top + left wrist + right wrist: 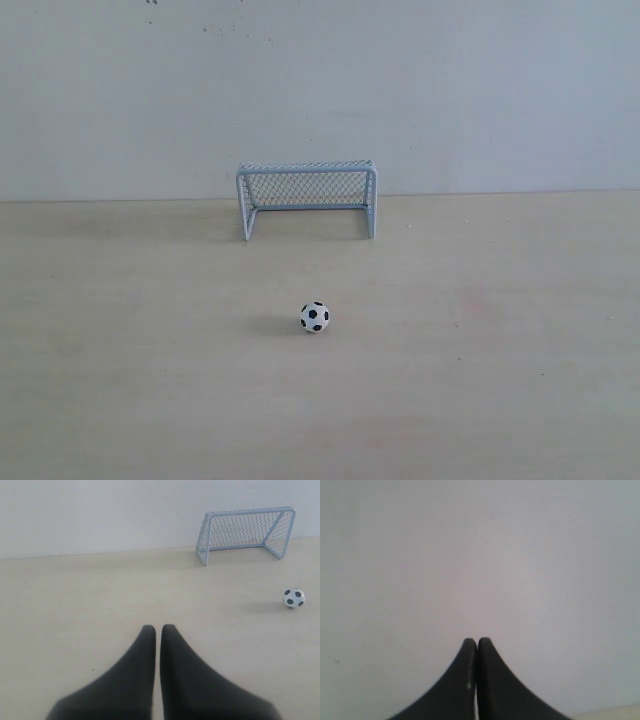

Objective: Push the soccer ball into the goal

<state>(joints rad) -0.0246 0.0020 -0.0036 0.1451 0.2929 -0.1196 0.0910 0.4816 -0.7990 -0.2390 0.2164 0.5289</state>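
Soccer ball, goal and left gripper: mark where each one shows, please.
soccer ball [314,317], exterior view, centre of the ball.
goal [307,188], exterior view, middle of the netting.
left gripper [158,629], left wrist view, midway between the fingertips.

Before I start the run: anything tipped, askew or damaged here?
Nothing stands out. The goal stands upright, netting whole; the soccer ball rests before its opening; the left gripper and right gripper are shut, empty.
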